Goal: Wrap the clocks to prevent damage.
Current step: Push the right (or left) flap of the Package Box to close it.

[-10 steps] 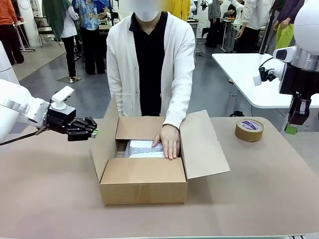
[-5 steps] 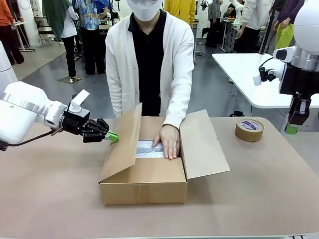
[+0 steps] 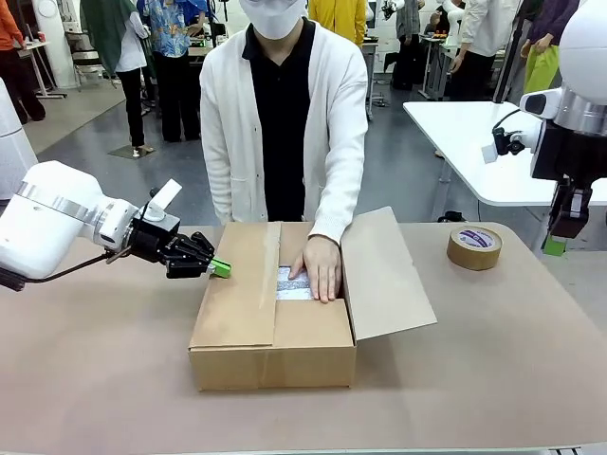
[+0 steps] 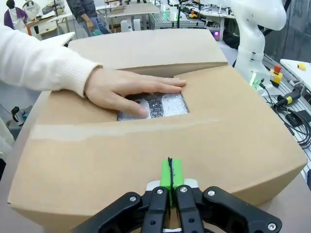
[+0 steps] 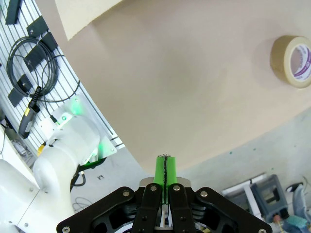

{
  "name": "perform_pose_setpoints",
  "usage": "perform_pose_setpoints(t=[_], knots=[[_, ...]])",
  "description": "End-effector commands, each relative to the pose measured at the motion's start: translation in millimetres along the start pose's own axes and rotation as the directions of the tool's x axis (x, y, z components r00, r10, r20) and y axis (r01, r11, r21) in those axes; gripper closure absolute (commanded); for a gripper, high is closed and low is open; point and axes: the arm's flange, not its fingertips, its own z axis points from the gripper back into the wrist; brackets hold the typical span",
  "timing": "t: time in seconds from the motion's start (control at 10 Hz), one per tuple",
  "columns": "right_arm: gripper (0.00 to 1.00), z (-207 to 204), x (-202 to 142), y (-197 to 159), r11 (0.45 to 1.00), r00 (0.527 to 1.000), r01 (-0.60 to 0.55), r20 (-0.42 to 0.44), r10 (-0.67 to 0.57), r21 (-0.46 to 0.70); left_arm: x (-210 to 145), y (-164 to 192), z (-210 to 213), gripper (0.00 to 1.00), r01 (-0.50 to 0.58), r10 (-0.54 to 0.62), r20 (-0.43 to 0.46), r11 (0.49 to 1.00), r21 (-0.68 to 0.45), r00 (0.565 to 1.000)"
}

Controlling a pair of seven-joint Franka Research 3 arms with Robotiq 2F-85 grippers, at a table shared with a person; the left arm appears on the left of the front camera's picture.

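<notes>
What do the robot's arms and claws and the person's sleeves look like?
The left arm and right arm are white, rounded tubes with silver wrist rings. The left claw and right claw are black with green pads. A black cable hangs under the left arm. The person's sleeves are white knit.

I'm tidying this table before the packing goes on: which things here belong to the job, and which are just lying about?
In the job: bubble-wrapped clocks, in the cardboard box; the person's hand resting on them; left gripper, shut, at the box's left flap.
Lying about: brown tape roll, untouched, right of the box; right gripper, shut, hanging off to the side.
</notes>
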Motion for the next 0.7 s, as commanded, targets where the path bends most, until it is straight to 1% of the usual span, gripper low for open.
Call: perform_pose_setpoints(t=[0.0,0.1,0.2,0.6], knots=[[0.99,-2,-1,2,1.000,1.000,0.001,0.010,-0.001,0.009,-21,5,-7,1.00,-0.011,0.015,-0.116,0.999,0.033,0.993],[0.99,-2,-1,2,1.000,1.000,0.001,0.010,-0.001,0.009,-17,1,-4,1.00,0.008,-0.006,-0.146,1.000,0.014,0.989],[0.99,-2,-1,2,1.000,1.000,0.001,0.010,-0.001,0.009,0,0,1,1.00,-0.004,0.004,-0.005,1.000,-0.002,1.000],[0.99,-2,-1,2,1.000,1.000,0.001,0.010,-0.001,0.009,0,0,1,1.00,-0.004,0.004,-0.005,1.000,-0.002,1.000]])
